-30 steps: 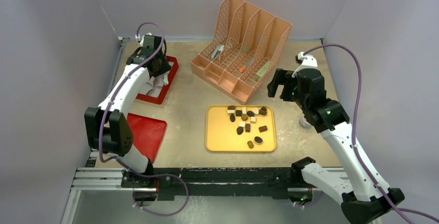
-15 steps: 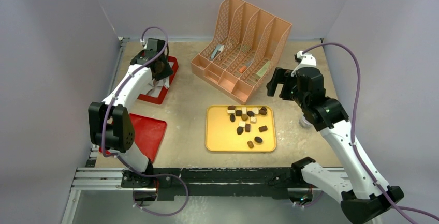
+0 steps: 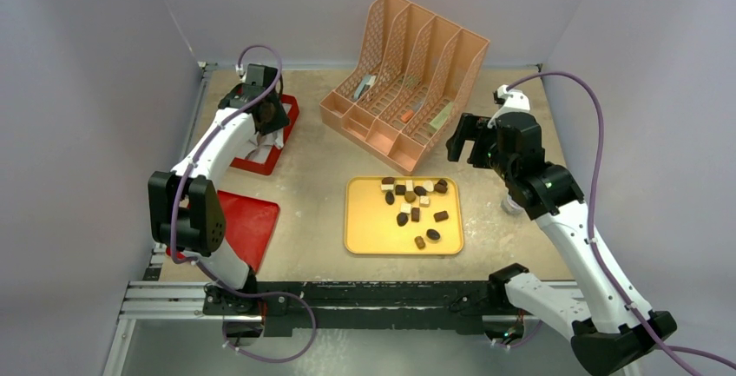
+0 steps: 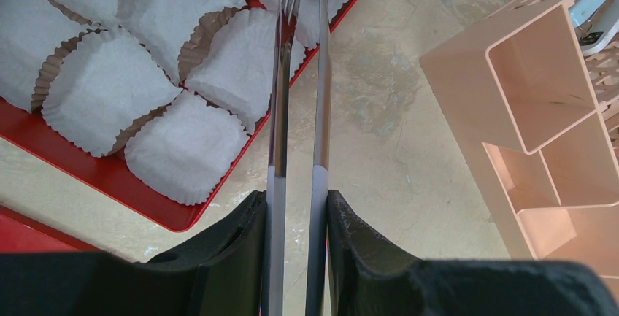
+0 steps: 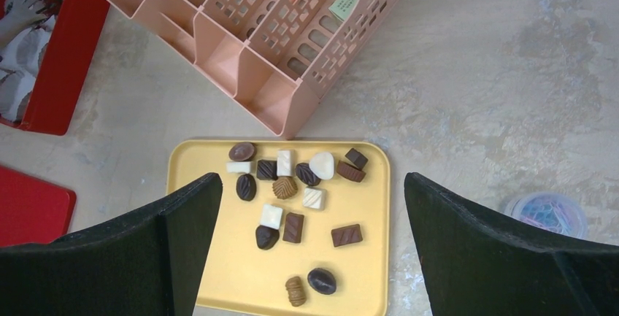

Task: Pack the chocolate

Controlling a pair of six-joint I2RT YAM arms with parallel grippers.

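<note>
Tabletop: chocolate unmoved on tray; left pincer clamps tweezers; right pincer gaping.

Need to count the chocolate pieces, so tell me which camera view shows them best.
Right wrist view: the chocolate lies close and unblocked on the yellow tray, every shape and colour distinct. Top external shows the same pieces small, several merging. Left wrist shows only one dark piece, partly in view between the tweezer tips, and white cup liners in a red box.
</note>
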